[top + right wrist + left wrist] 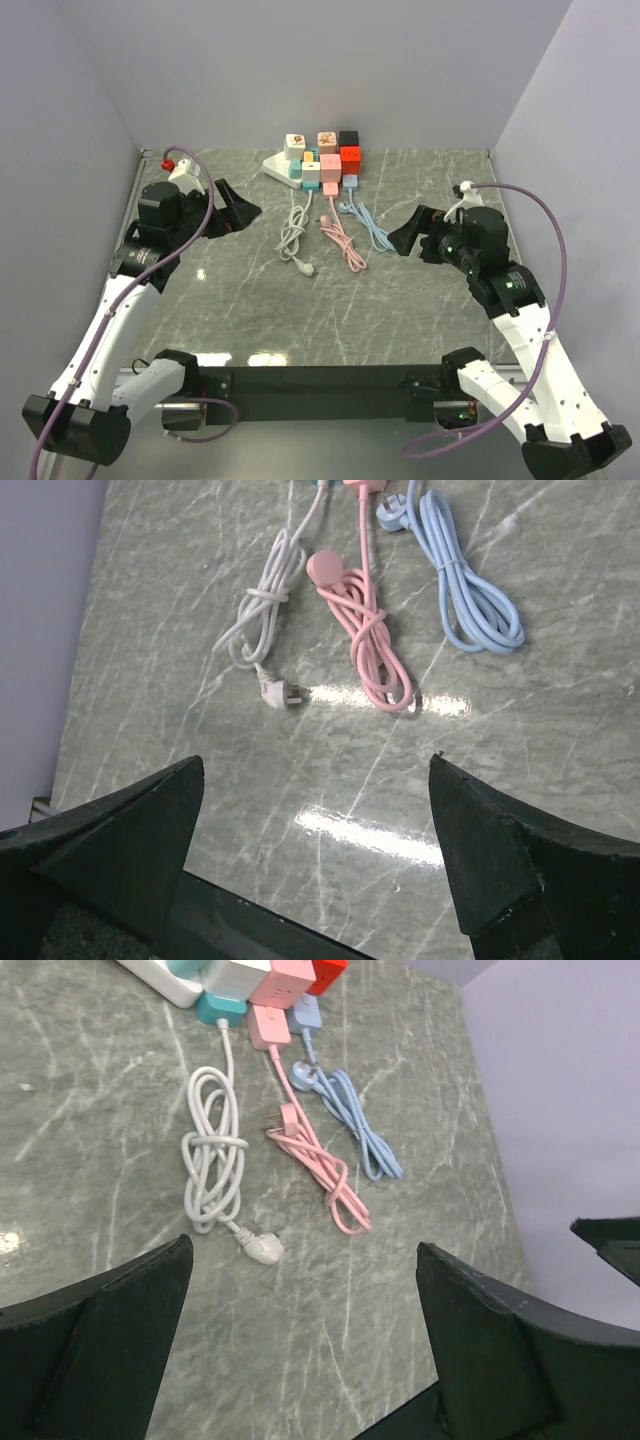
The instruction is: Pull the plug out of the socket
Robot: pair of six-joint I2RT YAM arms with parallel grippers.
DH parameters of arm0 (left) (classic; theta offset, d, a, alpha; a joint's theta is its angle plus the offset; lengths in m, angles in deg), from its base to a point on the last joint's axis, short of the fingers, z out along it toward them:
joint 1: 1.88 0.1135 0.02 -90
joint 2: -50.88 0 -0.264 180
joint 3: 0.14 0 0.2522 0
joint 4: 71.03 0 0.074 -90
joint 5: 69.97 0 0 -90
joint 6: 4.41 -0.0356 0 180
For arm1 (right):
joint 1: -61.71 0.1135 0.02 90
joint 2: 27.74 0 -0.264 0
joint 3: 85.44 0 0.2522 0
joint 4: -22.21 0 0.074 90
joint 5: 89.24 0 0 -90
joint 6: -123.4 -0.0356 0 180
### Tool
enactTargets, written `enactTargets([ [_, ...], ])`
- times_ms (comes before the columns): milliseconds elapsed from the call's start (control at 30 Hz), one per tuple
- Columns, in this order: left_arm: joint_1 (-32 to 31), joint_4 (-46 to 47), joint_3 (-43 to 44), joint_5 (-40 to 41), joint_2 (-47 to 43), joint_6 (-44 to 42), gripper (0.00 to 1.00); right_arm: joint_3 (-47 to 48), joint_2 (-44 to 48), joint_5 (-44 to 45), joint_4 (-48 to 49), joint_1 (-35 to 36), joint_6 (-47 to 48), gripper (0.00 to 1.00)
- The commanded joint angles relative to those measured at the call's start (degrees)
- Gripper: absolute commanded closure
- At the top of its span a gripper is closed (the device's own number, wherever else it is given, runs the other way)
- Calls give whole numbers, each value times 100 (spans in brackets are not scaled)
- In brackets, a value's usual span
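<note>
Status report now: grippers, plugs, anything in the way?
Left gripper open, empty. Right gripper open, empty. Plugs loose on the table, untouched. Three coiled cables lie before the coloured blocks.

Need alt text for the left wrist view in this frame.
A white cable, pink cable and blue cable lie coiled side by side on a grey marble table, each running up to a coloured block at the top edge. The left gripper, open and empty, shows black fingers at the bottom corners.

No text, label or number is legible anywhere.
</note>
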Motion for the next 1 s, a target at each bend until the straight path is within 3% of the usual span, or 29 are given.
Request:
enactTargets([
  [0, -17, -101, 17, 323, -106, -198, 1, -64, 203, 171, 95, 32, -57, 0],
  [300, -17, -5, -107, 867, 666, -620, 1, 41, 27, 531, -142, 23, -75, 0],
  [500, -341, 22, 428, 1702, 2371, -892, 1, 50, -245, 698, -371, 23, -101, 0],
  [633, -613, 162, 894, 1809, 3424, -989, 1, -116, -175, 654, -196, 32, -154, 0],
  [867, -1211, 479, 1422, 1808, 4287, -1051, 1, -424, -219, 593, -55, 32, -180, 0],
  [967, -1554, 242, 1896, 2265, 4911, -1077, 1, -459, -289, 575, -2, 32, -198, 0],
])
